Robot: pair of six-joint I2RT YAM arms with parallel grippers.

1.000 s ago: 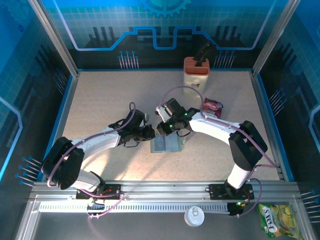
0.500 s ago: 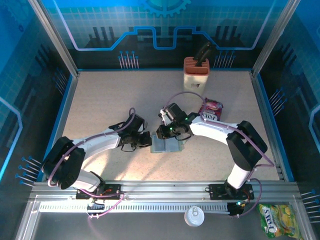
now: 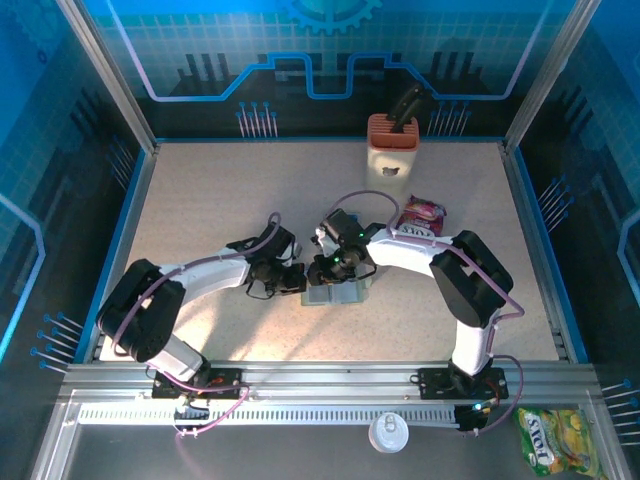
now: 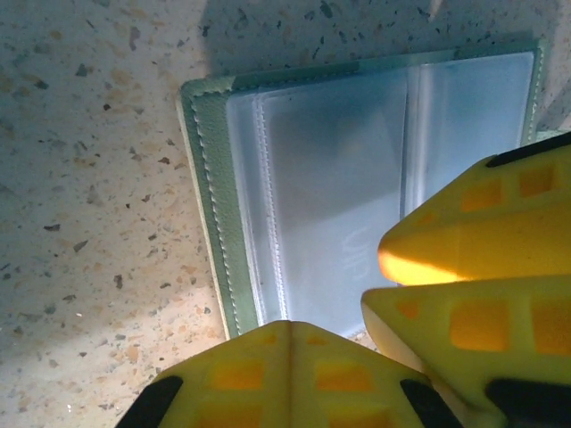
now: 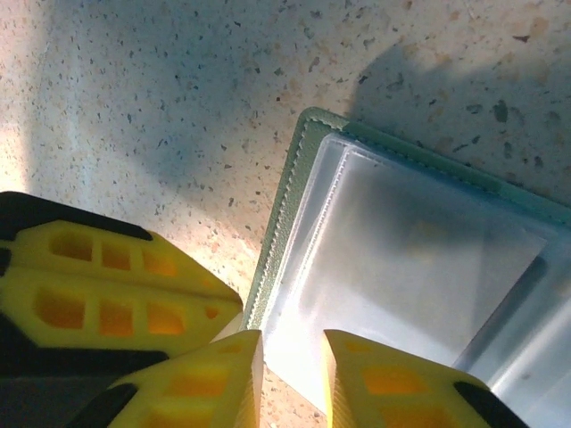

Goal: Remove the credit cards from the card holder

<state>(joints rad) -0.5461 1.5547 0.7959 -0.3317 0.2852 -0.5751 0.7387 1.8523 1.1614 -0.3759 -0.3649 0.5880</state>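
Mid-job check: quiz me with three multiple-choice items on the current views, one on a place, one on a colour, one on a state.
1. Where does the card holder lie?
A) centre, where the left fingers and right fingers meet
B) far left corner
C) near right corner
2. Its stitched rim is:
A) red
B) pale green
C) black
3. The holder is:
A) folded shut
B) standing on edge
C) open, flat on the table

1 A: the top view shows both reaching it in the middle.
2 B: both wrist views show a green border.
3 C: its clear pockets face up.
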